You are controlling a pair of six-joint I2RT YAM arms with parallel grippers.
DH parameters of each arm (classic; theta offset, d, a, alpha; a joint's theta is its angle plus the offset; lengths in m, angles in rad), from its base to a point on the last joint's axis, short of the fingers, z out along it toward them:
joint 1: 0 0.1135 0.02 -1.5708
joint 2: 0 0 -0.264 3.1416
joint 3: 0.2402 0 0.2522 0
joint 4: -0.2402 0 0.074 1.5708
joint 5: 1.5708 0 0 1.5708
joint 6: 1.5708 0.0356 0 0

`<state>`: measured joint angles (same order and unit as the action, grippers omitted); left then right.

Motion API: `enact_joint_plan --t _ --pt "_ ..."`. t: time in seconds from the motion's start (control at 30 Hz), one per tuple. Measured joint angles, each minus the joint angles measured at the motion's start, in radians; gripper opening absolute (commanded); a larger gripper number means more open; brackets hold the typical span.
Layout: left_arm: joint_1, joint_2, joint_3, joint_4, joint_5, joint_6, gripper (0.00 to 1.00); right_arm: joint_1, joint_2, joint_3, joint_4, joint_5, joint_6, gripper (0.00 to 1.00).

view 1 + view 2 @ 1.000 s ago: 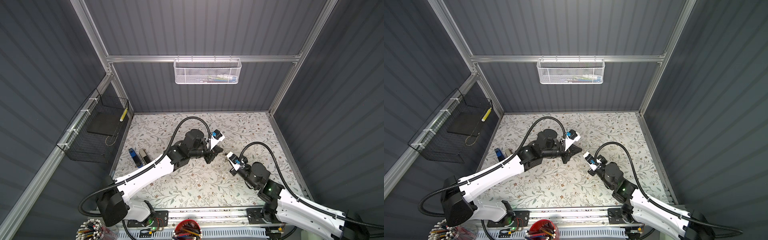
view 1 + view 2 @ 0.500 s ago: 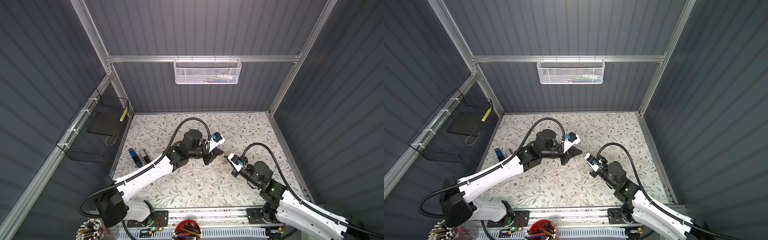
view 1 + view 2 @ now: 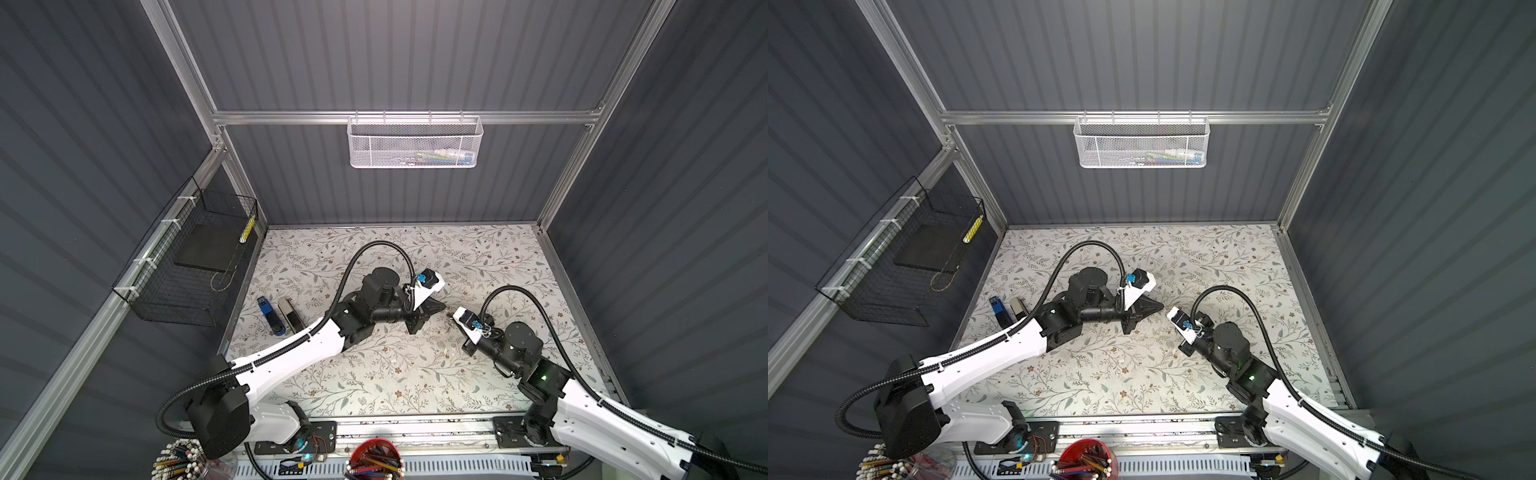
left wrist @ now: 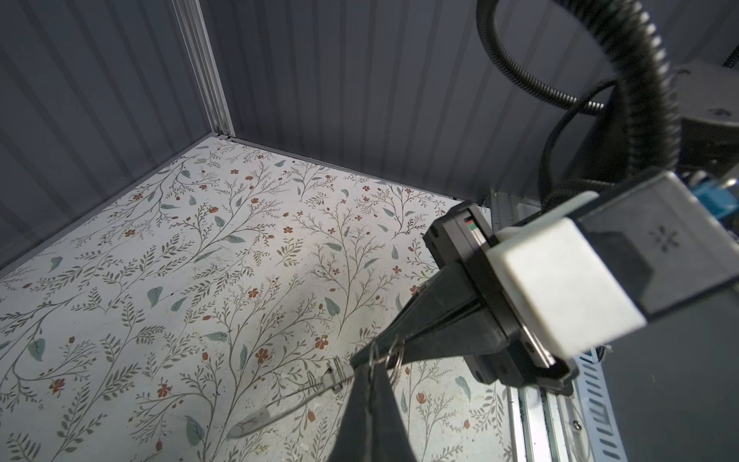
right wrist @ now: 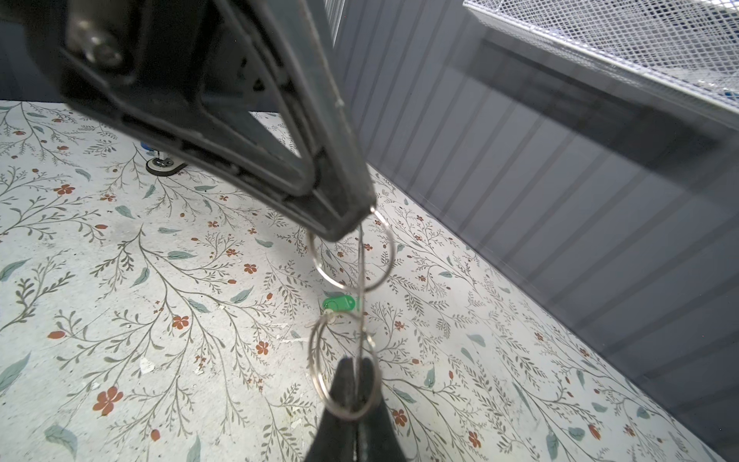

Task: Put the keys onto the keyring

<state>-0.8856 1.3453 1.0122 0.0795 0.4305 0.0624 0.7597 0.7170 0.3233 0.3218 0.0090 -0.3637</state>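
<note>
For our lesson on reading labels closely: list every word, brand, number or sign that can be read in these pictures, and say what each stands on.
No word, brand or number can be read in any view.
Sign only: a small star-like mark on the black camera housing, left wrist view.
Too small or blurred: the striped sticker beside that housing, the green tag, the contents of the white mesh basket.

Top views: high above table (image 3: pixel 386 374), looking steeply down, far; both share whole table. Wrist views: close above table, low slant, facing opposite ways, sharing table middle.
</note>
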Motion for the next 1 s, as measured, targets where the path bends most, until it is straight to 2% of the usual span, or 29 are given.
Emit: enact_joint_plan --t 0.23,0.43,0.6,0.8,1.0 --pt "0.011 0.001 -0.026 0.085 0.022 -0.074 0.0 -0.001 -0.008 0.005 0.013 0.017 -0.015 0.0" --pt "0.053 0.005 -0.079 0.196 0.085 -0.176 0.0 -0.001 -0.008 0.005 0.012 0.006 -0.023 0.0" --pt "0.072 0.009 -0.085 0.219 0.126 -0.225 0.0 -0.001 -0.008 0.016 0.002 -0.003 -0.023 0.0" --pt "0.077 0.012 -0.055 0.173 0.127 -0.224 0.0 0.0 -0.001 0.077 -0.101 0.024 -0.031 0.0" --pt "0.077 0.021 0.025 0.039 0.128 -0.186 0.0 0.006 -0.016 0.106 -0.156 0.061 -0.077 0.0"
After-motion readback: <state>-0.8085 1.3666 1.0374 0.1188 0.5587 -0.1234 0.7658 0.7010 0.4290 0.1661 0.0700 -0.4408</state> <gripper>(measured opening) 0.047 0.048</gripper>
